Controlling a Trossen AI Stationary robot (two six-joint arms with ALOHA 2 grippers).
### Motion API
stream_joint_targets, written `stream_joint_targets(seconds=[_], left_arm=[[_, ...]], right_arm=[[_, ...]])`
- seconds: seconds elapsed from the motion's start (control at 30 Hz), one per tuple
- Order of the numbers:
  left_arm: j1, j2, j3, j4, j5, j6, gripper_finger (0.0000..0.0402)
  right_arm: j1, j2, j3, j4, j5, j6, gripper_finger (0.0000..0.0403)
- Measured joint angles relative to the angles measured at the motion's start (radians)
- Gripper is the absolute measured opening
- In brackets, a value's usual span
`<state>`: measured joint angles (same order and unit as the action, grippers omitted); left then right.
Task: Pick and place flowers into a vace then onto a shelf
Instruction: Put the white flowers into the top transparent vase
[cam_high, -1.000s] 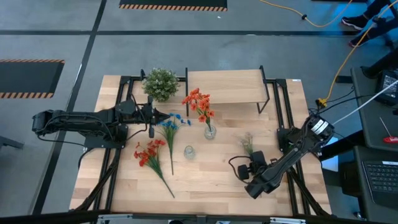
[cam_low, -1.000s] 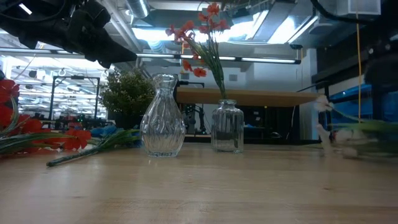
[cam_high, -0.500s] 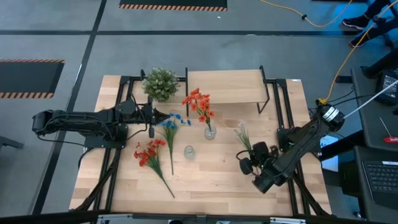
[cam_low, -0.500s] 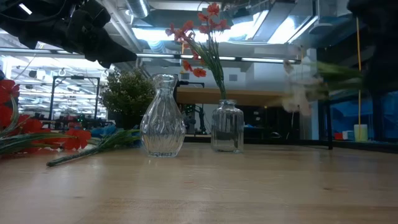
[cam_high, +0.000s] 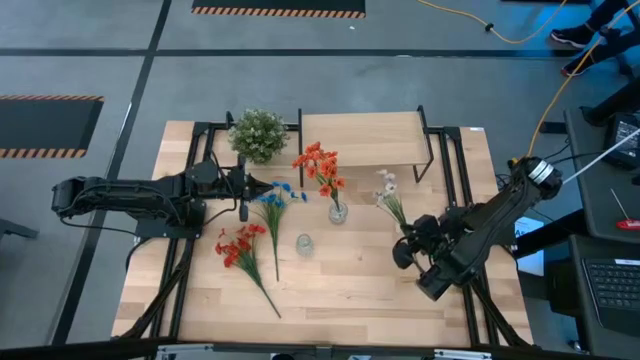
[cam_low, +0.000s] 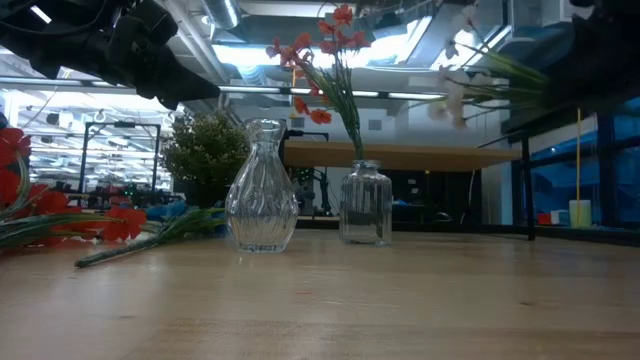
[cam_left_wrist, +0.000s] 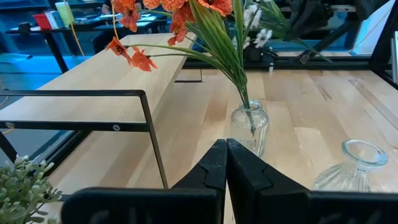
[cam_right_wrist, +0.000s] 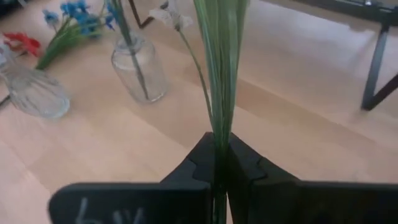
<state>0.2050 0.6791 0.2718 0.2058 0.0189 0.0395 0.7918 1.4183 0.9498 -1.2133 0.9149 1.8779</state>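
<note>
Since a second ago, the right gripper (cam_high: 410, 243) has lifted the pale white-green spray (cam_high: 388, 196) off the table (cam_high: 340, 280) and carried it up and toward the shelf (cam_high: 362, 139), while the left arm has not shifted. Its jaws are clamped on the spray's bundled green stems, as the right wrist view shows, with the blossoms now raised above the table between the arm and the vase holding flowers. In the low view that spray (cam_low: 470, 75) hangs high, tilted, with its pale blooms pointing toward the red-orange flowers. One red-orange spray (cam_high: 319, 168) stands in the small glass vase (cam_high: 338, 212), just in front of the shelf. A second, fluted glass vase (cam_high: 304, 244) stands empty nearer the front edge. The blue spray (cam_high: 273, 205) and the other red-orange spray (cam_high: 241, 247) lie flat on the table beside each other. The left gripper (cam_high: 268, 186) hovers with its jaws pressed together on nothing, above the blue spray's blossoms and beside the potted plant (cam_high: 259, 134).
</note>
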Motion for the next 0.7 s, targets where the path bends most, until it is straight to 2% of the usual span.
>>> stream_joint_targets(seconds=[0.13,0.23,0.4,0.57,0.7], left_arm=[[0.0,0.0,0.0,0.0,0.0,0.0,0.0004],[0.0,0.0,0.0,0.0,0.0,0.0,0.0004],[0.0,0.0,0.0,0.002,0.0,0.0,0.0004],[0.0,0.0,0.0,0.008,0.0,0.0,0.0004],[0.0,0.0,0.0,0.009,-0.004,0.0,0.0004]], right_arm=[[0.0,-0.07,-0.111,0.129,0.045,-0.037,0.0018],[-0.003,-0.119,-0.181,0.262,0.086,-0.146,0.0013],[-0.016,-0.189,-0.249,0.495,0.131,-0.442,0.0008],[-0.054,-0.243,-0.271,0.734,0.098,-0.821,0.001],[-0.098,-0.275,-0.272,0.813,0.078,-1.023,0.0011]])
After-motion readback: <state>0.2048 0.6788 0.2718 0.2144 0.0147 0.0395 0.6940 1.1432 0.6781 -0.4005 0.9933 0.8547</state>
